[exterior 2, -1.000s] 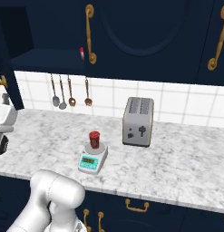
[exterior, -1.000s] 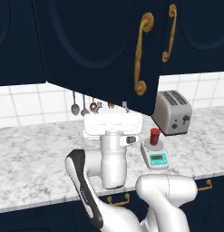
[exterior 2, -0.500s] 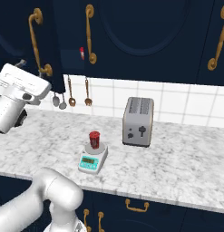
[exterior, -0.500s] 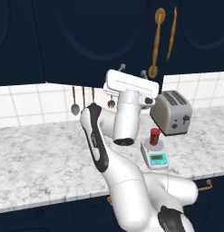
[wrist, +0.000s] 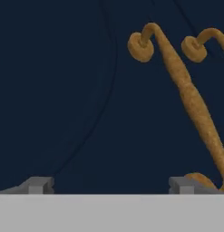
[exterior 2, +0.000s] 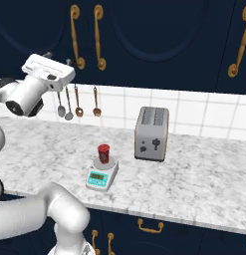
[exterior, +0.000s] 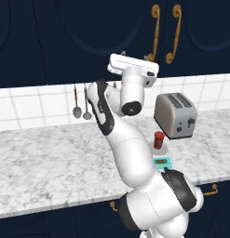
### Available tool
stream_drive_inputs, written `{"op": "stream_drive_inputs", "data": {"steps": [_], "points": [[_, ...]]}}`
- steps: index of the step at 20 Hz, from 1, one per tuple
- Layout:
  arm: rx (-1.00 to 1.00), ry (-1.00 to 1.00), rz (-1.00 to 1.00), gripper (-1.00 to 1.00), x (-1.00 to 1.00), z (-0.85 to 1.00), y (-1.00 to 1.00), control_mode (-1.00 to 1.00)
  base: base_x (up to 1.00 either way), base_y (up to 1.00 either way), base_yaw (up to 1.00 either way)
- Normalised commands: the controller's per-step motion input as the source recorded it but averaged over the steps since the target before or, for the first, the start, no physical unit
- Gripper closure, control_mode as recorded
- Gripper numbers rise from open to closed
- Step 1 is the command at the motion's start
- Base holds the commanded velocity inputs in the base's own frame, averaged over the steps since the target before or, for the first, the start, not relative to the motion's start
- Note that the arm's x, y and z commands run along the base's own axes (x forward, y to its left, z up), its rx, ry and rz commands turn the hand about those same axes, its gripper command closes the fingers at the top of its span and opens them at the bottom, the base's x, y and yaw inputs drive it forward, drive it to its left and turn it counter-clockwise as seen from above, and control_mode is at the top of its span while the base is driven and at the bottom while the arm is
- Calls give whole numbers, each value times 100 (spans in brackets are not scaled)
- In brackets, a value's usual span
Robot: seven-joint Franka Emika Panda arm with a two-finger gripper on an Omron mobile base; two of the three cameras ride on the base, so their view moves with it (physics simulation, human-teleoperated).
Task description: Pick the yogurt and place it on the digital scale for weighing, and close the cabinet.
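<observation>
Spread wide and holding nothing, the end effector (wrist: 111, 185) faces the dark navy cabinet (wrist: 63, 90) door at close range; its two grey fingertips (wrist: 38, 185) sit far apart at the bottom of the hand view. The right tip lies just beside the lower end of a curved brass handle (wrist: 190, 99), which runs from the upper middle to the lower right of that frame; whether they touch cannot be told. In the left base view the white hand sits at upper centre, up against the cabinet (exterior: 88, 37) just below the paired handles (exterior: 155, 32). The doors look shut flush in both base views.

The yogurt (exterior 2: 103, 153) stands upright on the scale (exterior 2: 102, 175) platter, centre-left of the right base view, on the marble bench (exterior 2: 194, 174). A silver toaster (exterior 2: 152, 133) stands to the right of it, behind, near but apart.
</observation>
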Motion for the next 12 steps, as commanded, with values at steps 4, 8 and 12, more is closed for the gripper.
{"op": "stream_drive_inputs", "data": {"steps": [4, 8, 12], "points": [[-3, 8, 0, -100, 85, 0, 0, -100, 0, 0, 0], [-6, 7, 0, -100, 99, -22, 10, -100, 0, 0, 0], [-5, 24, 0, -100, 100, -63, 0, -100, 0, 0, 0]]}}
